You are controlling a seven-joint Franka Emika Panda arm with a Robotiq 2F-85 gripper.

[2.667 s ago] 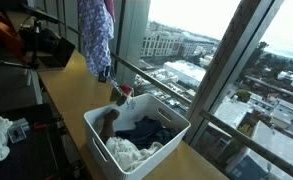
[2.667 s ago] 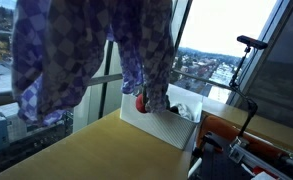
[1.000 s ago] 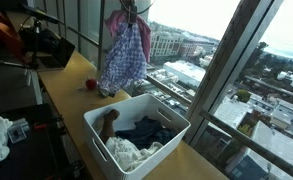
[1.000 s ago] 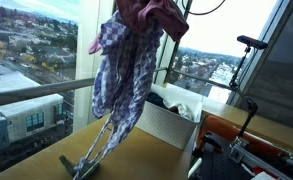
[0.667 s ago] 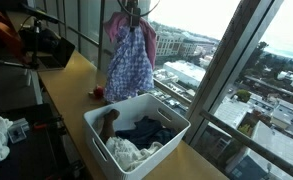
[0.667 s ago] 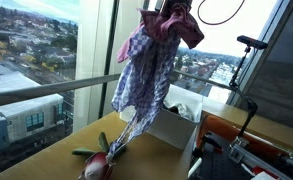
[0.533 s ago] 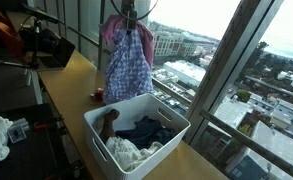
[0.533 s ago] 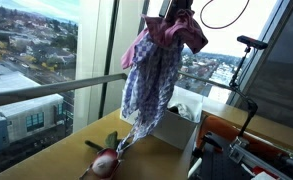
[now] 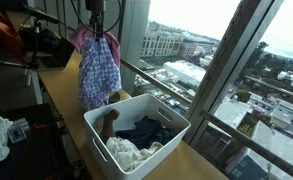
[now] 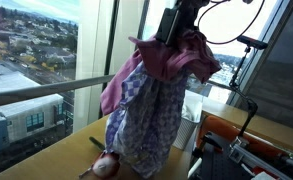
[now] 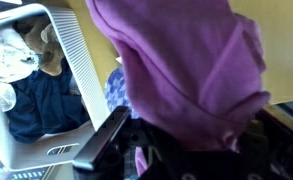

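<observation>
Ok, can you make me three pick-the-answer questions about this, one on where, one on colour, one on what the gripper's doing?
1. Where does the cloth hang?
A over the table, beside the basket
B inside it
C on the floor

2. What colour is the basket?
A red
B white
C green

3. The gripper is
A open
B out of sight
C shut on the cloth

Answers:
1 A: the cloth dangles outside the basket's rim.
2 B: the basket's walls are white.
3 C: the cloth hangs from the gripper.
</observation>
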